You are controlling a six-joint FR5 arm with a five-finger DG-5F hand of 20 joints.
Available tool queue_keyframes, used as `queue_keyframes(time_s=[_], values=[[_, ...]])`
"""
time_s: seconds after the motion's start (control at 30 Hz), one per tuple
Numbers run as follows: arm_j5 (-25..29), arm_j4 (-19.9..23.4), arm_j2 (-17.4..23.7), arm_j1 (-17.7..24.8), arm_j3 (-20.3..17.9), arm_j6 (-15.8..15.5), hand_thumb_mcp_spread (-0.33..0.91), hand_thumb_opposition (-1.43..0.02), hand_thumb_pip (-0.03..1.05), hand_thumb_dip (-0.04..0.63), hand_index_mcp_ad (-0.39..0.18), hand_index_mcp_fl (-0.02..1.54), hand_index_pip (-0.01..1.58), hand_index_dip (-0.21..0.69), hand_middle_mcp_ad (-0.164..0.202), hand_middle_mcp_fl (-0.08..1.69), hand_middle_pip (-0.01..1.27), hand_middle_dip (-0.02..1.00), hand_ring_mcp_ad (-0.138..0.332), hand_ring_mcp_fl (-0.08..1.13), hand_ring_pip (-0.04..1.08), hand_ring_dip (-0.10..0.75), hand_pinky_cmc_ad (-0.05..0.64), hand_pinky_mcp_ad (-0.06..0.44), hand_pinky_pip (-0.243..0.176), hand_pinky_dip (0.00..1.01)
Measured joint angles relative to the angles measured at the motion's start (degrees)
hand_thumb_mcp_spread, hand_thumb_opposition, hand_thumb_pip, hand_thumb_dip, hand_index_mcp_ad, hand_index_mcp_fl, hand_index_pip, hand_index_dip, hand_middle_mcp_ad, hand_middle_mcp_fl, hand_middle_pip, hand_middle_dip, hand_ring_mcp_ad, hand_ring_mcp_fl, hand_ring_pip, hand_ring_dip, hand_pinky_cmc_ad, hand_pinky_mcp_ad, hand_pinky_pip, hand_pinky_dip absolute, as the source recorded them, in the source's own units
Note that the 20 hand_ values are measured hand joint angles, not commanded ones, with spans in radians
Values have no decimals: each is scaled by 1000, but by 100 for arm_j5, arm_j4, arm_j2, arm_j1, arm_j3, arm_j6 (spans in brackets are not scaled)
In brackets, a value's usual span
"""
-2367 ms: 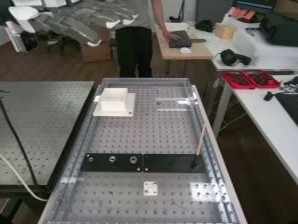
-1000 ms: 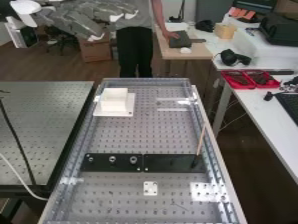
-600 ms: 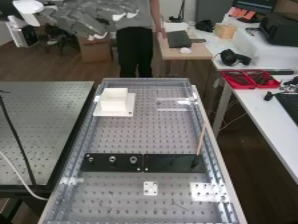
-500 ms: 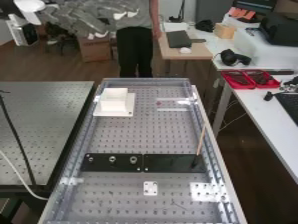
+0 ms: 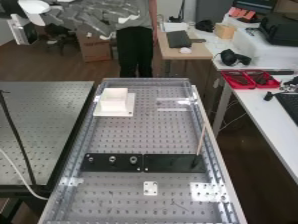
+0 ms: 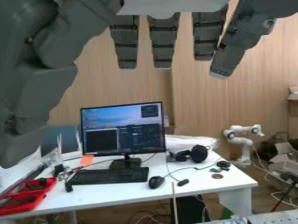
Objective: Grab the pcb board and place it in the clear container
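Setting: a wooden floor (image 5: 63, 65) lies behind the perforated bench (image 5: 143, 132), seen at a slant from its near end. At left, the hand (image 5: 83, 17) is raised above and beyond the bench's far end; its fingers (image 6: 163, 45) are extended and open, with nothing visible in their grasp. Compared with the preceding high views, the hand has shifted slightly toward the view's top, while the bench items keep their positions; the transfer is therefore judged to be at its approach stage, with both grasp and placement outstanding. Next, the white block (image 5: 114, 100) stands below the hand, on the bench's far part. Farther from the hand, toward the near end, lies the small pale plate (image 5: 150, 188), flat on the bench, its long axis running roughly along the bench, one short end pointing toward the far end. To its right and nearer the hand is a transparent, bright-edged piece (image 5: 173, 109). Glare makes identification tentative: these are probably the pcb board and the clear container, respectively.
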Motion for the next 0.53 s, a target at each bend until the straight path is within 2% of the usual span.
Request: queue_keyframes(time_s=[0.2,0.53], values=[[-28,18,2,-11,-12,25,227,-726,349,30,-87,122,101,169,87,24,141,120,232,5,77,9,330,201,-122,557],[-82,15,0,-44,0,52,230,-726,344,30,-87,101,101,176,87,26,141,120,232,5,77,9,330,201,-122,557]])
